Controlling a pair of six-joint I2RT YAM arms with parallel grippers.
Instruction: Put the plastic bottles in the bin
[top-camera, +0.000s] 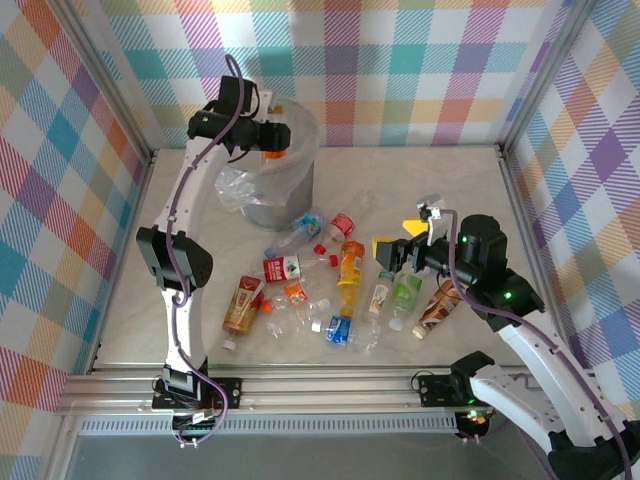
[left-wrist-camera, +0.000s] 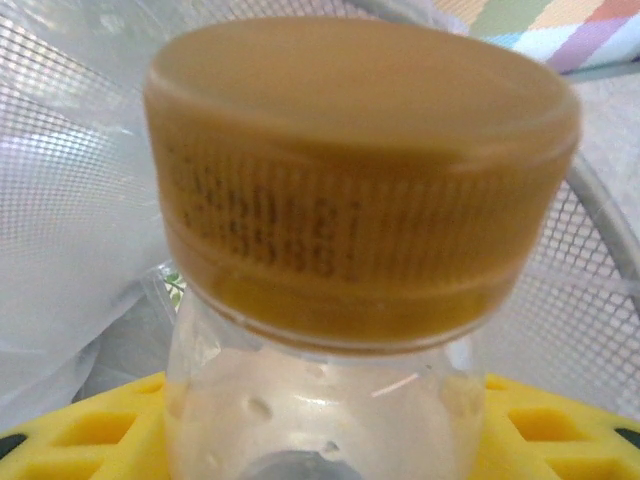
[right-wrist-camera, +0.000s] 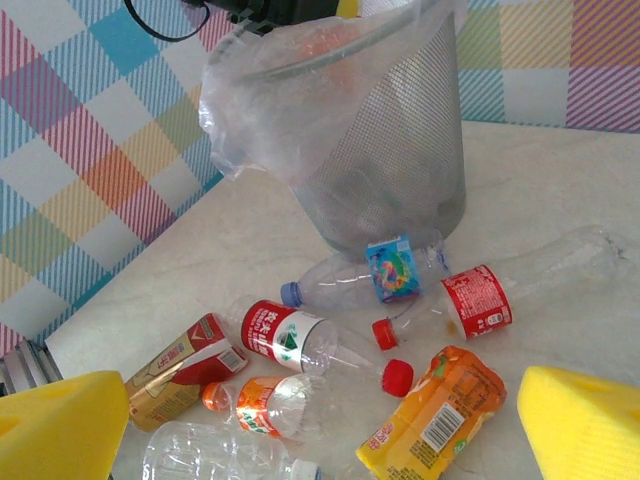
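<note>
Broadly, the table (top-camera: 440, 190) is carrying everything, and the bin (top-camera: 285, 195) is standing at about 11 o'clock on it in the overhead view, its crinkly bag (top-camera: 235, 185) spilling over the rim toward 9 o'clock. Above the bin's mouth the left gripper (top-camera: 268, 138) is hanging, its jaws narrowed onto a clear bottle with a tan cap (left-wrist-camera: 350, 190). The wrist view is showing the neck sitting between the yellow pads (left-wrist-camera: 120, 395), with mesh wall and bag just behind. The right gripper (top-camera: 400, 248) is hovering at the 3 o'clock edge of the heap of plastic bottles (top-camera: 330, 290), its jaws standing wide and holding nothing. The heap is lying near the table's middle, at about 5 o'clock from the bin, so most of the task is looking undone.

As for what I am judging could go wrong: the bag is bunching loosely around the mouth, so a bottle let go off-centre could be landing on film or rim and rolling back out. The bin is looking light — a knock from the arm could be tipping it. In the heap the bottles are lying touching, so wide jaws coming down could be shoving neighbours aside, and a round one like that with the red cap (right-wrist-camera: 397, 376) could be rolling out of reach
</note>
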